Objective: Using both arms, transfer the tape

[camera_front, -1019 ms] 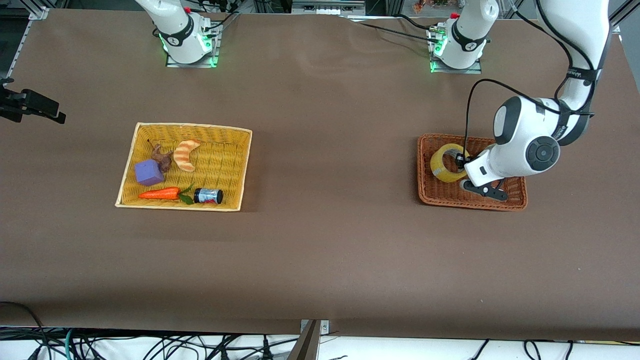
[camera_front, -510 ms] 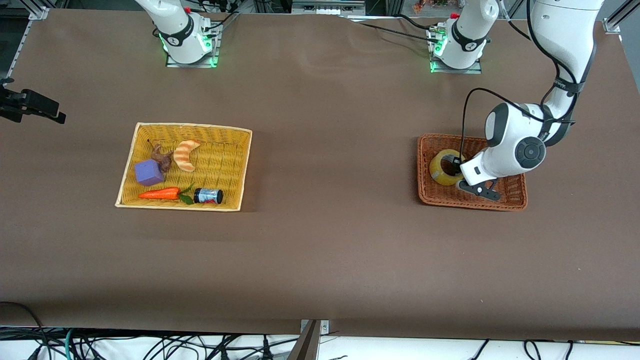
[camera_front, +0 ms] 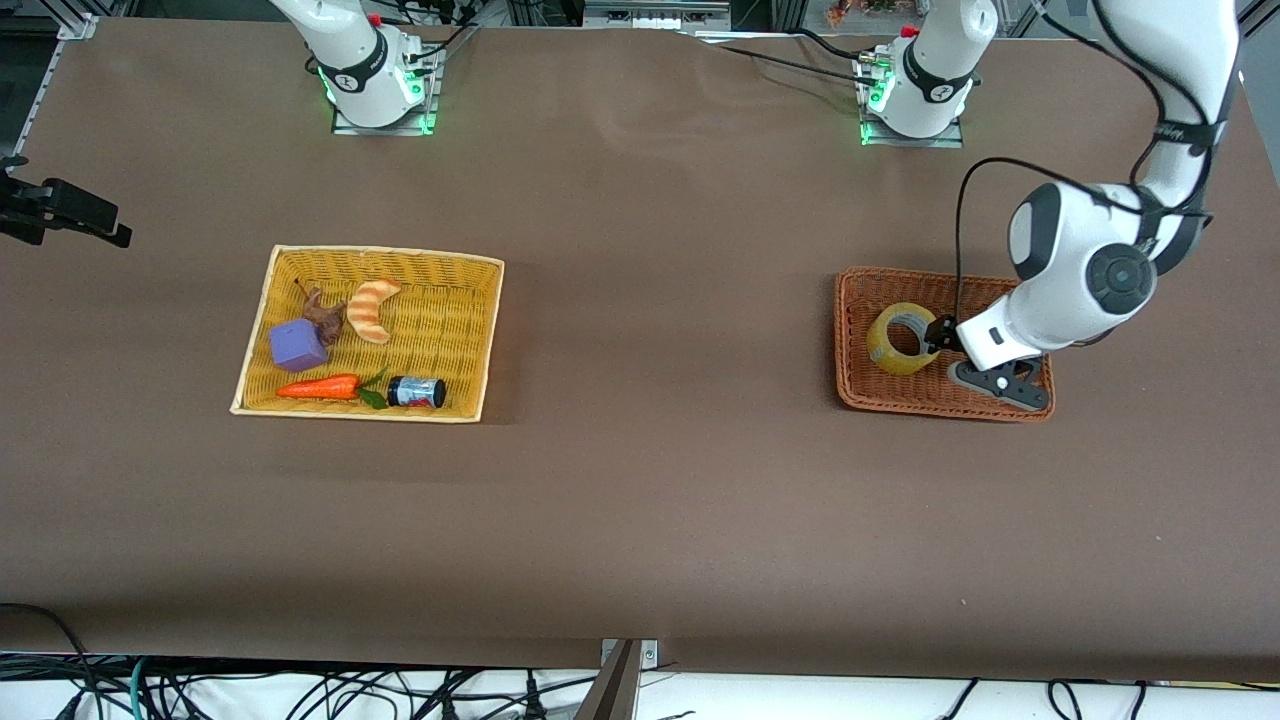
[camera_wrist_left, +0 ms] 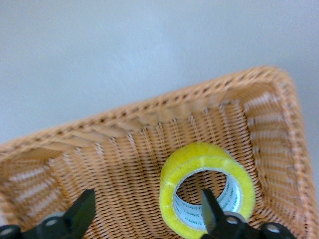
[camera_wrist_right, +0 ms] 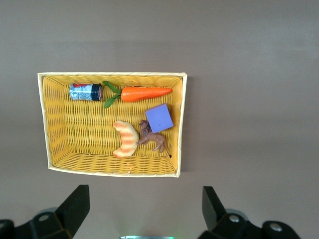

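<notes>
Toward the right arm's end of the brown worktop [camera_front: 640,500] you have a rectangular yellow wicker basket [camera_front: 462,330]. In it lie a purple foam cube [camera_front: 297,345], a small brown animal figure [camera_front: 324,314], an orange-striped crescent bread [camera_front: 372,309], an orange toy carrot with green leaves [camera_front: 322,387] and a small dark cylindrical jar [camera_front: 416,391] on its side, just beside the carrot's leaves. Your right gripper [camera_wrist_right: 144,211] hangs high over this basket, fingers [camera_wrist_right: 74,204] spread wide, nothing between them; that arm waits.

Toward the left arm's end you find a rectangular reddish-brown wicker basket [camera_front: 880,395]. The roll of translucent yellowish packing tape [camera_front: 897,340] lies flat in it, the hole facing up. The left gripper is above this basket, fingers spread: one finger [camera_wrist_left: 212,211] is above the roll's rim, the other [camera_wrist_left: 82,214] stands clear over the basket floor, well apart from the roll. The tape is not pinched.
</notes>
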`<state>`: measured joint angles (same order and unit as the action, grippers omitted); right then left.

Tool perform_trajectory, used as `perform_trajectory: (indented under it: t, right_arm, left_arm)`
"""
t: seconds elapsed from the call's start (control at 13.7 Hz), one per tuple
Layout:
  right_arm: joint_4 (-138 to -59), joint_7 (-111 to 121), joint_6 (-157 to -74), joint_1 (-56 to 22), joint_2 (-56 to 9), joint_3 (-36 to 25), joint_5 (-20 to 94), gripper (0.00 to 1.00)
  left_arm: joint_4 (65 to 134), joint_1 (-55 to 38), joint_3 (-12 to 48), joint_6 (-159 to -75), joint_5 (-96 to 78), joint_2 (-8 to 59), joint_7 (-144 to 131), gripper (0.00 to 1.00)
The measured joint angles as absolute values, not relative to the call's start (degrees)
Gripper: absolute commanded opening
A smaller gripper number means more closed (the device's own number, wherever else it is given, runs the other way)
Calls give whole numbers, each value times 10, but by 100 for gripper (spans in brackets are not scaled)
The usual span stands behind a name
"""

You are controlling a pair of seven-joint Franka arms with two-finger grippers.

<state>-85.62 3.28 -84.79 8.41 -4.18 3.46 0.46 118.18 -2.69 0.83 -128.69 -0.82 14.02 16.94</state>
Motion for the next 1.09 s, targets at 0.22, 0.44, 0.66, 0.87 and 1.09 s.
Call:
perform_trajectory:
  t: [0.22, 0.44, 0.66, 0.87, 1.09]
  right_arm:
    - [-856, 33, -848, 84, -42, 35, 5, 100]
    - [-856, 33, -848, 84, -42, 35, 5, 100]
    - [-856, 33, -848, 84, -42, 35, 5, 100]
    - [-856, 33, -848, 84, -42, 34, 5, 100]
    - [-856, 33, -848, 84, -42, 34, 5, 100]
  left_arm:
    - [1097, -29, 9, -1167, -7, 93, 169, 100]
    - [979, -30, 8, -1011, -7, 75, 161, 100]
    - [891, -29, 4, -910, -6, 73, 149, 100]
    - [851, -28, -5, -870, -6, 74, 126, 100]
    - [848, -29, -6, -864, -6, 76, 111, 100]
